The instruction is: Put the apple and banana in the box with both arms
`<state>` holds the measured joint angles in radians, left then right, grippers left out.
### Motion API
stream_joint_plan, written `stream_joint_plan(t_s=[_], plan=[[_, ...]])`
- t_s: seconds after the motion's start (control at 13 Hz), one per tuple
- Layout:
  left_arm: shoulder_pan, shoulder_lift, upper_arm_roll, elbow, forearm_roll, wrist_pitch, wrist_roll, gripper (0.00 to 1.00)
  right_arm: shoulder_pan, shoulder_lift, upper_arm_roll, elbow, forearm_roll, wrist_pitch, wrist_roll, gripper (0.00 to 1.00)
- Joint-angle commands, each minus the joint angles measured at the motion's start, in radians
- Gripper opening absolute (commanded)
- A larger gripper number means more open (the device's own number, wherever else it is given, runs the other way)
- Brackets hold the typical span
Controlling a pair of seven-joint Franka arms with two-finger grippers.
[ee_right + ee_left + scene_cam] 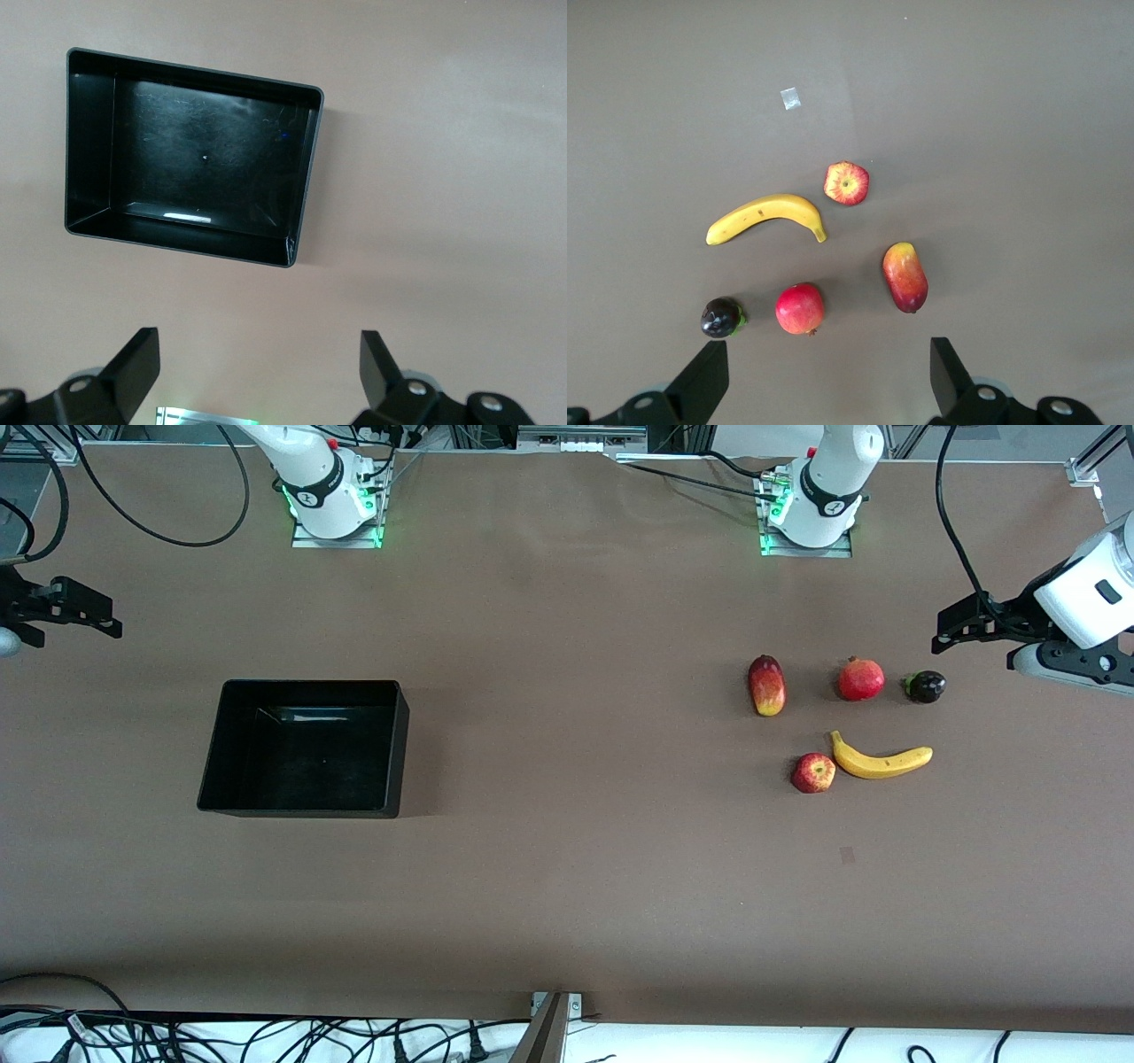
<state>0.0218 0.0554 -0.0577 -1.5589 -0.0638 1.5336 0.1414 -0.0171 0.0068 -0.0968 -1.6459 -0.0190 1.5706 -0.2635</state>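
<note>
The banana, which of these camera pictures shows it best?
The left wrist view: the banana fills more of the picture there, its whole curve and both tips unobstructed, beside the apple. The front view also shows all of it, but smaller. The right wrist view shows only the box, no banana.

Three stray fruits and a scrap on your brown table

You see a red-and-yellow mango [766,685], an evenly red pomegranate [861,679] and a small dark fruit with a green stem end [926,686] in a row toward the left arm's end of the table [567,886], each apart from the next. Nearer the front camera lies a small pale scrap [847,856].
</note>
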Motion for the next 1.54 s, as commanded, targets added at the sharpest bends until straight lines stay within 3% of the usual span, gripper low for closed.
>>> stream_joint_plan(t_s=[0.0, 0.46, 0.62, 0.92, 1.46], plan=[[-0.003, 0.004, -0.005, 0.025, 0.022, -0.016, 0.006, 1.0, -0.007, 0.002, 0.005, 0.012, -0.007, 0.0, 0.012, 1.0], [-0.003, 0.004, -0.008, 0.025, 0.022, -0.018, 0.006, 1.0, -0.009, 0.004, 0.0, 0.002, -0.006, -0.026, 0.015, 1.0], [-0.003, 0.004, -0.008, 0.025, 0.022, -0.018, 0.006, 1.0, -0.009, 0.01, -0.003, 0.001, -0.009, -0.114, 0.012, 1.0], [-0.003, 0.004, -0.008, 0.025, 0.022, -0.018, 0.007, 1.0, -0.026, 0.088, -0.058, -0.022, -0.015, -0.104, 0.007, 1.0], [-0.003, 0.004, -0.008, 0.025, 0.022, -0.018, 0.006, 1.0, -0.015, 0.332, -0.063, -0.064, 0.051, 0.244, 0.018, 1.0]])
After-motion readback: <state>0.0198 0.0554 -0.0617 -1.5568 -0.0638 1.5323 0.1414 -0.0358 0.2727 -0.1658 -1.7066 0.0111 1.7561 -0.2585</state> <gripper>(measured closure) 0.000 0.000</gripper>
